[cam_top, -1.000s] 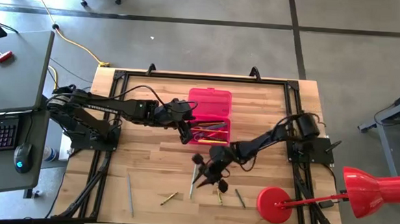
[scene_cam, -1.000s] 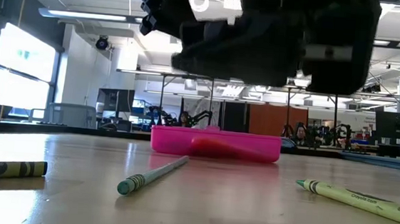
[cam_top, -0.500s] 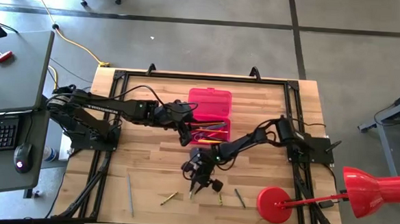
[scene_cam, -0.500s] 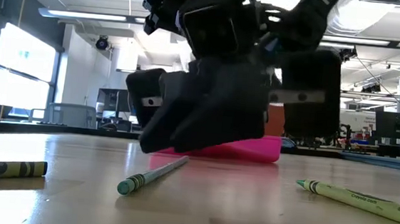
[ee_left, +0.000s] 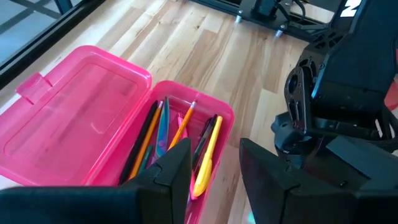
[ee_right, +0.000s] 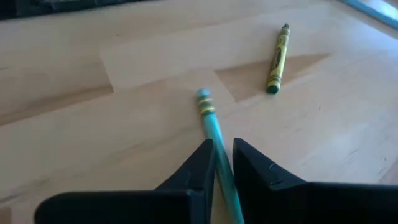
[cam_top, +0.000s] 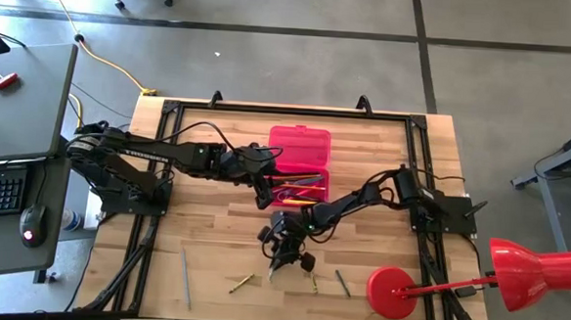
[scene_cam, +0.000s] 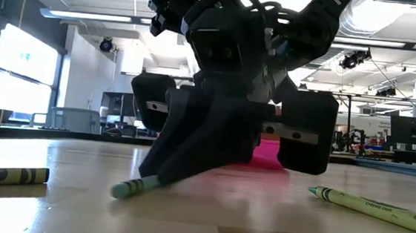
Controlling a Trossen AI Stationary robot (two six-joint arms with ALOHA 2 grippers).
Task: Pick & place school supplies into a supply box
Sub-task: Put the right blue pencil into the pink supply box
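Two arms are at work over the wooden table [cam_top: 213, 235]. The right gripper [ee_right: 224, 163] is low on the table in front of the supply box [cam_top: 299, 171], and its fingers are closed narrowly around the shaft of a teal pencil [ee_right: 214, 134]. In the low view the pencil's eraser end [scene_cam: 124, 189] rests on or just above the wood while the shaft rises into the gripper, so the pencil is tilted rather than flat.

The left gripper [ee_left: 214, 171] hovers beside the open supply box with a narrow gap between its fingers, holding nothing visible. The box already contains several pencils and pens [ee_left: 180, 143]; its lid [ee_left: 74, 106] lies folded back.

To perform the lift well, judged from this position:
- Confirm the grip is firm before raising, since the hold appears to be toward one end and the pencil may pivot.
- Lift straight up until the eraser end clears the table.
- Align the pencil with the long axis of the box before release.
- Keep clear of the left arm near the box.

A yellow-green crayon [ee_right: 277, 59] and other loose supplies remain on the table.
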